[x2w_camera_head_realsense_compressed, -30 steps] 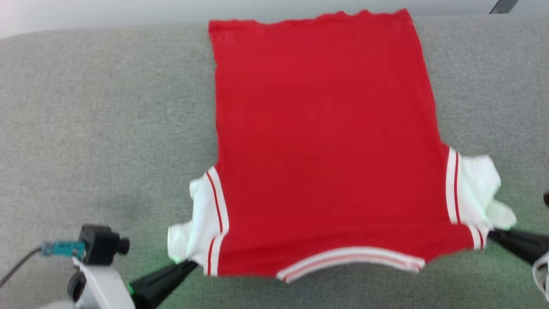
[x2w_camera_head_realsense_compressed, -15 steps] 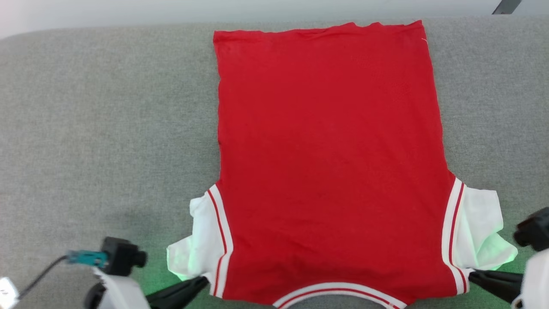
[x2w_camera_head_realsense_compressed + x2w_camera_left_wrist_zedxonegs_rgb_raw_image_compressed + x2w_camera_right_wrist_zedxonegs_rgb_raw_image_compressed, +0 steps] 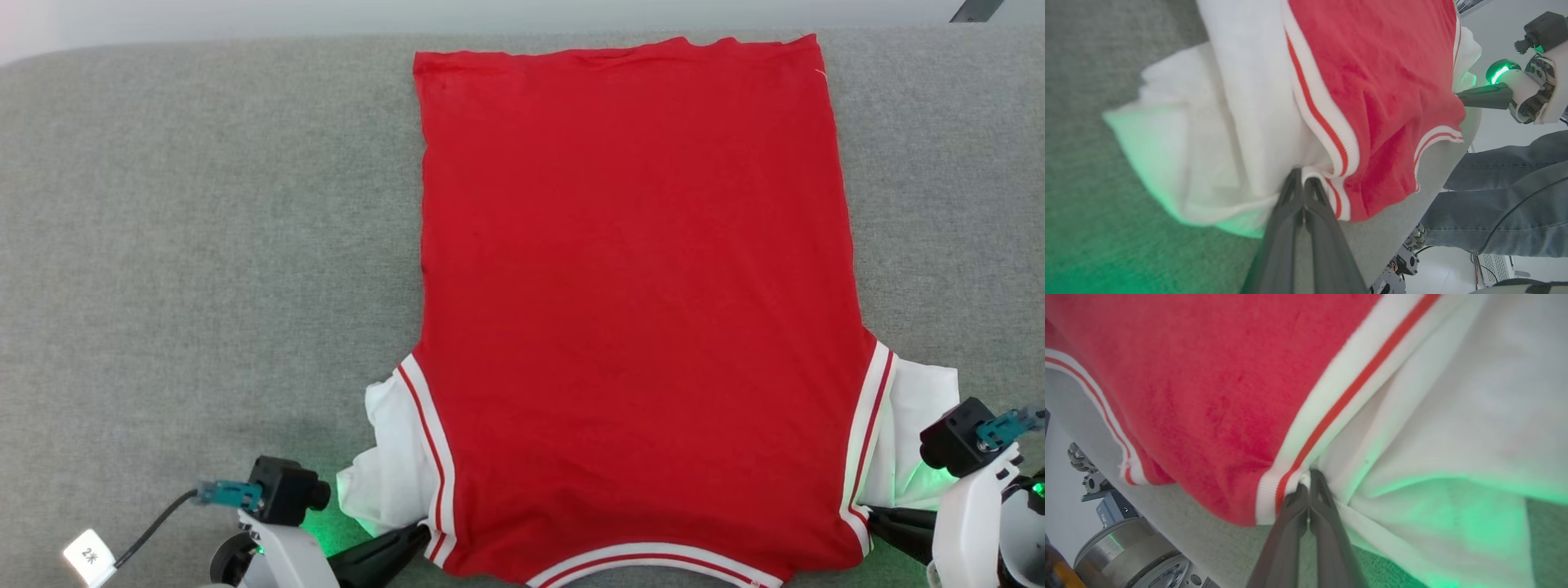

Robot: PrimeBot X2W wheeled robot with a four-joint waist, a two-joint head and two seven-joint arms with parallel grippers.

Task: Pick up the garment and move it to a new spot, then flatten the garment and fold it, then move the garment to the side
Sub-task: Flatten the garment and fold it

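Note:
The garment (image 3: 637, 310) lies spread flat on the grey surface with its plain red side up, hem at the far end and collar at the near edge. Its white sleeves bunch at both near corners. My left gripper (image 3: 420, 535) is shut on the garment at the left shoulder seam, seen close in the left wrist view as the garment (image 3: 1331, 102) pinched in the left gripper (image 3: 1303, 181). My right gripper (image 3: 872, 516) is shut on the right shoulder seam; in the right wrist view the garment (image 3: 1229, 375) is pinched by the right gripper (image 3: 1309, 478).
The grey fabric surface (image 3: 204, 245) stretches wide to the left and narrower to the right of the garment. Its near edge drops off just below the collar. A person's legs in jeans (image 3: 1502, 204) stand beside the near edge.
Both grippers have drawn the garment toward the near edge, so the collar now sits at the bottom of the head view. The sleeves lie closer in to the body.

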